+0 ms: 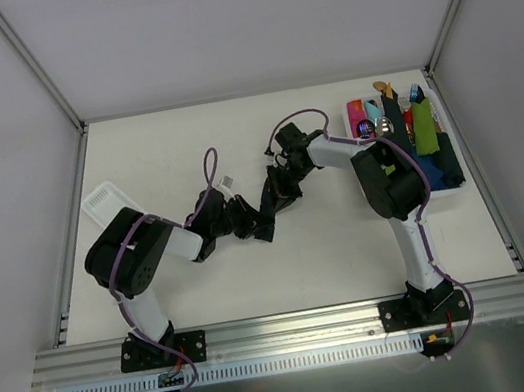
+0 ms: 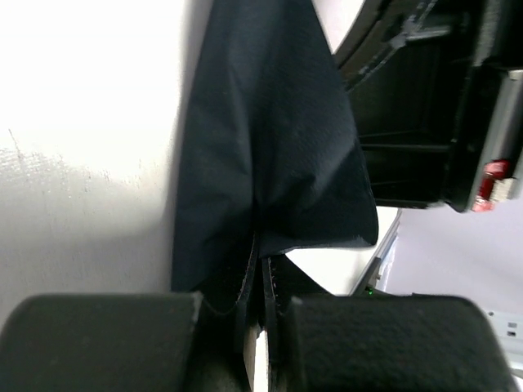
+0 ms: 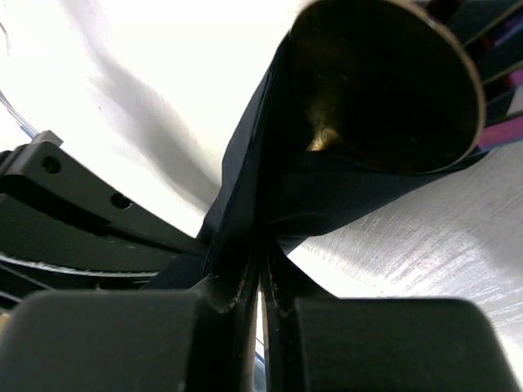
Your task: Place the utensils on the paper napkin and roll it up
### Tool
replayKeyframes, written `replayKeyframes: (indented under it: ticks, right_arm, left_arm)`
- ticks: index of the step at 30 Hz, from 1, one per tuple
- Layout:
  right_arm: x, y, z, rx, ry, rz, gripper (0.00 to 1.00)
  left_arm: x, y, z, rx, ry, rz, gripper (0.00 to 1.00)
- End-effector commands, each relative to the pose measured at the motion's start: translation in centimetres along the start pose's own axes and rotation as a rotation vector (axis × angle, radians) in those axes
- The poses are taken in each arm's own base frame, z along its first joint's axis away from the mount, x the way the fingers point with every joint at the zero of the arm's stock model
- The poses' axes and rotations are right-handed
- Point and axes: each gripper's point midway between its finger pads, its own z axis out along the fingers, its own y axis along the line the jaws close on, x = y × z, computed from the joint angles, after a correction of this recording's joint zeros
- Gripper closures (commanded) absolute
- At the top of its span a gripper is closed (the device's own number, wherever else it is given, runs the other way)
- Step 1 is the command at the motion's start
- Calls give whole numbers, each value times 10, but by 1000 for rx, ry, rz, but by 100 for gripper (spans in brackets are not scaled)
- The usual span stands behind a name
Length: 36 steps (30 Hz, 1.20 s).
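The dark navy paper napkin (image 1: pixel 269 205) hangs stretched between my two grippers above the middle of the table. My left gripper (image 1: pixel 249 221) is shut on its lower left end; in the left wrist view the cloth (image 2: pixel 270 139) rises crumpled from the closed jaws (image 2: pixel 263 263). My right gripper (image 1: pixel 282 184) is shut on the upper right end (image 3: pixel 261 265). In the right wrist view the napkin (image 3: pixel 253 188) wraps around the gold spoon bowl (image 3: pixel 384 82), which pokes out just past the jaws. The fork is hidden.
A white tray (image 1: pixel 456 190) at the right back holds a green roll (image 1: pixel 425 132), a pink roll (image 1: pixel 360 118) and dark bundles with cutlery tips. A white ribbed piece (image 1: pixel 105 198) lies at the left edge. The right forearm passes over the left front part of the tray.
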Motion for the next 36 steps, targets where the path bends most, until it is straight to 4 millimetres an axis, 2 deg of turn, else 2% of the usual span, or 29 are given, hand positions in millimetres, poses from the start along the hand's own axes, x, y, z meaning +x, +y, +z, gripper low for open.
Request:
replayKeyframes:
  ticks: [1,3,5,8,15,19,22,23,27,31,36]
  right_arm:
    - [1,-26,8,112,1,-5,96]
    - [0,-26,6,111,-3,-9,94]
    - [-3,-24,0,105,-16,-22,92]
    - [-9,-24,-13,103,-33,-47,84]
    - [-37,-29,-63,42,-119,-27,65]
    - [-44,-24,-82,-15,-147,-22,57]
    - [-45,-15,-86,-53,-148,-22,56]
    - [-45,-13,-86,-63,-145,-19,55]
    - [-46,2,-87,-109,-136,-16,52]
    - [-45,10,-87,-117,-134,-23,47]
    - [-38,5,-77,-62,-103,-43,47]
  left_arm:
    - [15,10,8,-33,28,0,100]
    - [19,19,10,-71,37,-14,100]
    - [24,37,11,-152,52,-37,100]
    - [30,58,8,-252,62,-61,100]
    - [35,82,6,-379,97,-78,100]
    - [41,87,8,-413,125,-74,99]
    - [43,88,10,-420,139,-68,89]
    - [44,88,10,-421,144,-64,83]
    - [44,86,12,-426,154,-52,73]
    - [46,89,11,-445,165,-39,68]
    - [45,88,12,-446,170,-25,68]
